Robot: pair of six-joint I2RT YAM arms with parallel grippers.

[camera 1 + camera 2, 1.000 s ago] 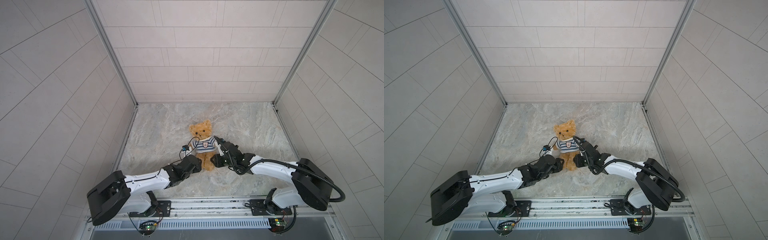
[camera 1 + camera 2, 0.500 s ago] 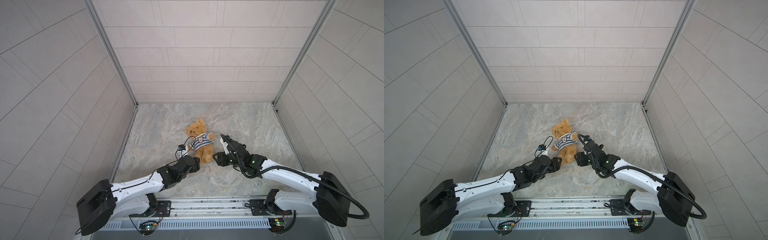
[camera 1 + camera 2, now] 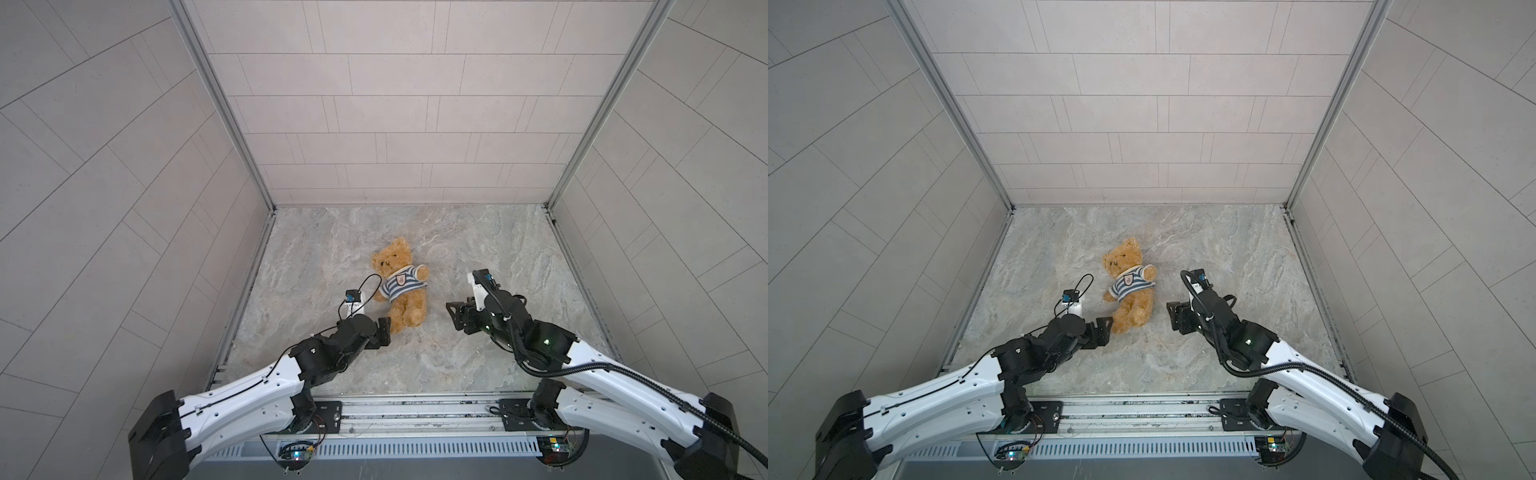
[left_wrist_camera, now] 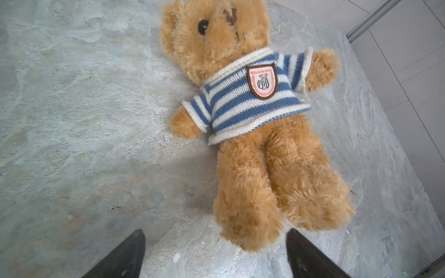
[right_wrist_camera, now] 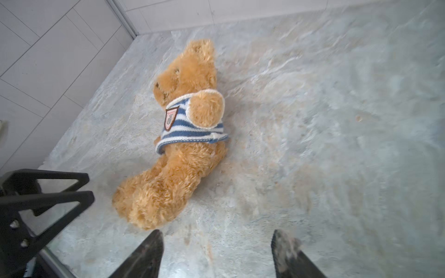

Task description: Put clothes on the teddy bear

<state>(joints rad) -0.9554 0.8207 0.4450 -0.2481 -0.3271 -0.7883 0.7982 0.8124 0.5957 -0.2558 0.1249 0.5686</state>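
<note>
Teddy bear: lies on its back on the marble-look table, a little toward 9 o'clock from the table's middle in both top views. Its head points to about 11 o'clock and its legs to about 5 o'clock.
Shirt: blue-and-white striped knit, on the bear's torso. Both paws stick out of the sleeves and the hem sits above the legs.
Badge: shield-shaped patch with a brown border, on the chest of the shirt, facing up.
Bear's arms: one reaches toward 3 o'clock, the other toward 8 o'clock, both resting low by the table.
Left gripper: at the bear's 7 o'clock, just beside the nearer foot. Its fingers are spread wide with nothing between them. In the left wrist view the foot lies just past the two dark fingertips; whether they touch is not clear.
Right gripper: at the bear's 4 o'clock, clearly apart from it, low over bare table. Its jaws are parted and empty, and the right wrist view shows only table between the tips.
Walls: pale tiled panels close the table in on three sides.
</note>
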